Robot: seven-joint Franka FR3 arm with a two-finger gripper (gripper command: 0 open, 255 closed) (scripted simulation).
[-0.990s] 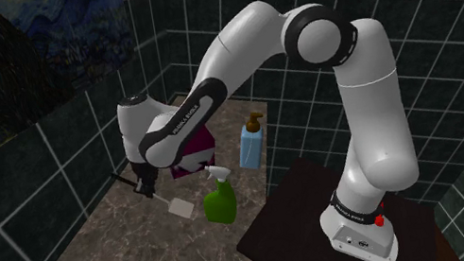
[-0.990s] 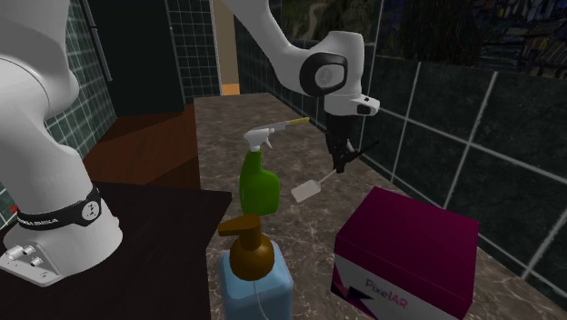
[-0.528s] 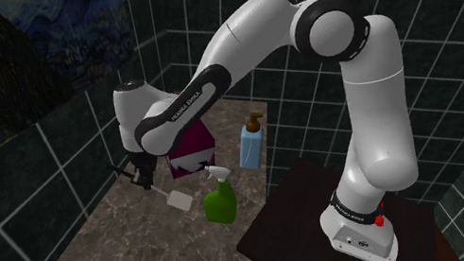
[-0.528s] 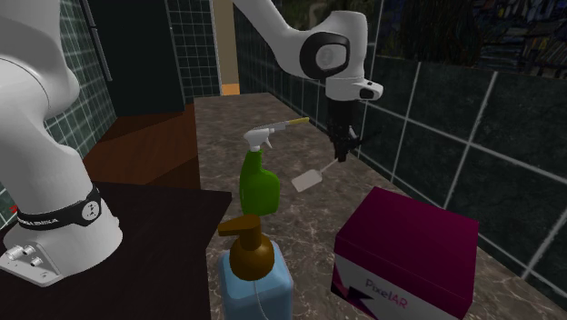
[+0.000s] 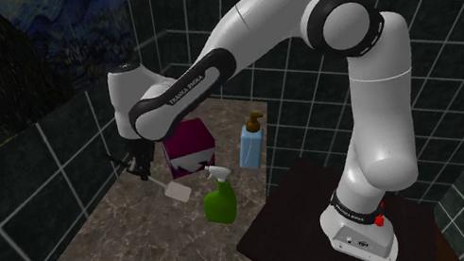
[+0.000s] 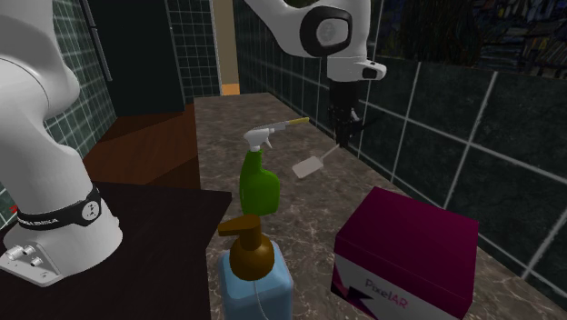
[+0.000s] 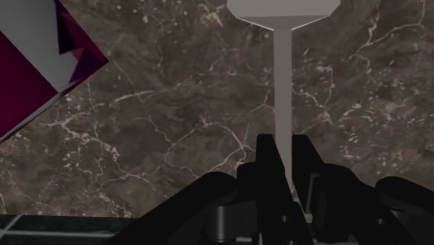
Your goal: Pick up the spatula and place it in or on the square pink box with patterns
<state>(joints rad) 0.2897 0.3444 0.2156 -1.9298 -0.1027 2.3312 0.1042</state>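
Over dark marble counter [image 5: 116, 258], black tool [image 7: 284, 145] clamped on the pale spatula [image 7: 282, 76], magenta box [image 5: 189, 144] nearby

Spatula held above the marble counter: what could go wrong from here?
The black gripper clasps the pale flat-bladed spatula by its thin handle, blade far out, so it might pivot or slip. Swinging toward the square magenta box, the blade could clip the green spray bottle standing nearby.
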